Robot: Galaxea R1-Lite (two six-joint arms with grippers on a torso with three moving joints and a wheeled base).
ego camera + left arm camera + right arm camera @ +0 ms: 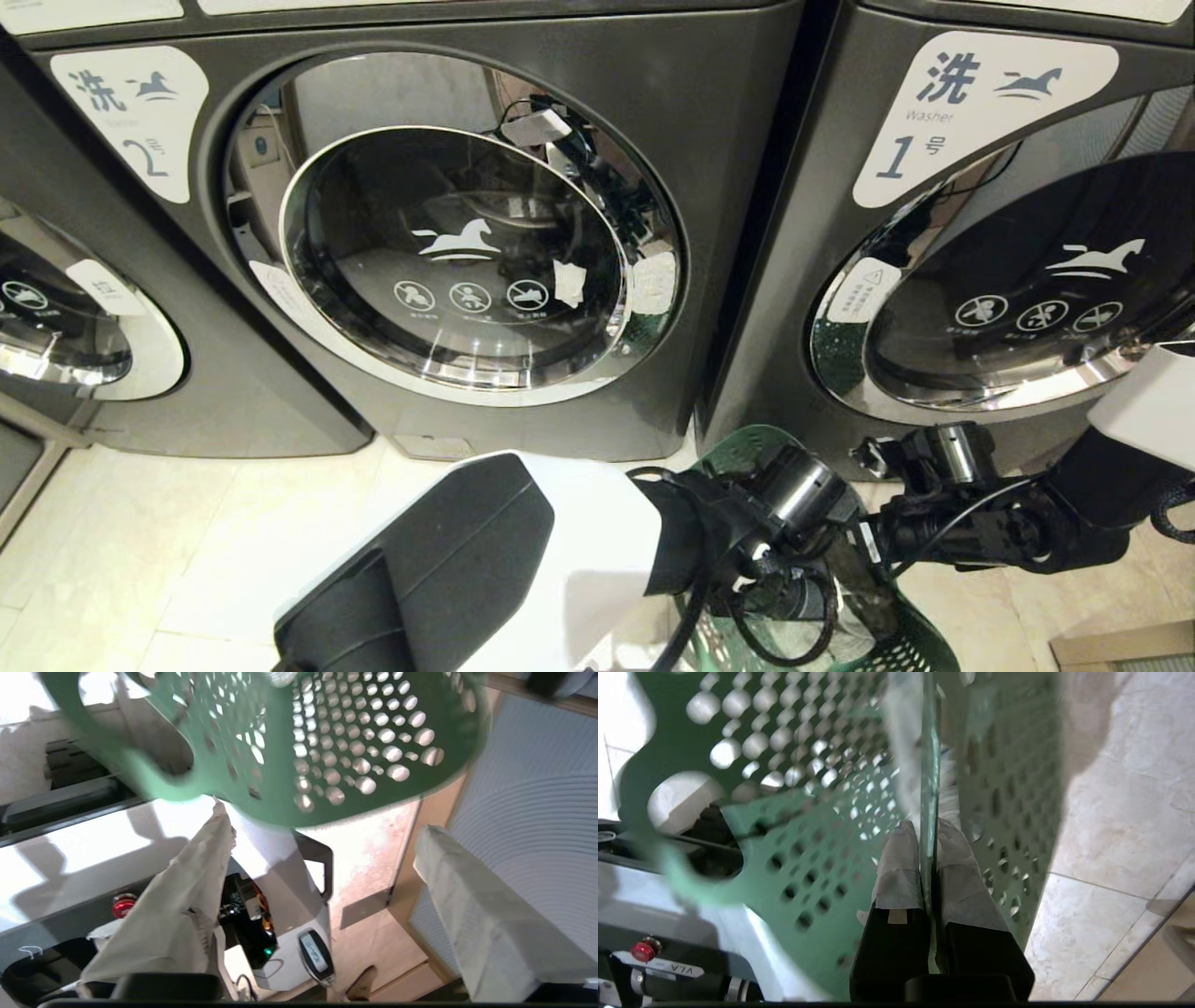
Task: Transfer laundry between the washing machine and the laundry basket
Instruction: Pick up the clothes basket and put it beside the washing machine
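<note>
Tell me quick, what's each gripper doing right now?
Left gripper: open, holding nothing.
Right gripper: shut on the dark green perforated plastic basket's rim.

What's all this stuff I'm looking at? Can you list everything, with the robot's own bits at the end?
washers: three, dark grey with chrome-ringed round doors, in a row; number 2 in the middle with its door shut, number 1 to the right, a third at the left edge.
basket: one, green with round holes, low in front of washer 1, between the arms.
floor: pale tiles, below the washers.
laundry: none that I can make out.
left gripper: one, fingers wrapped in pale tape and open, just outside the basket.
right gripper: one, taped fingers shut on the basket wall.
</note>
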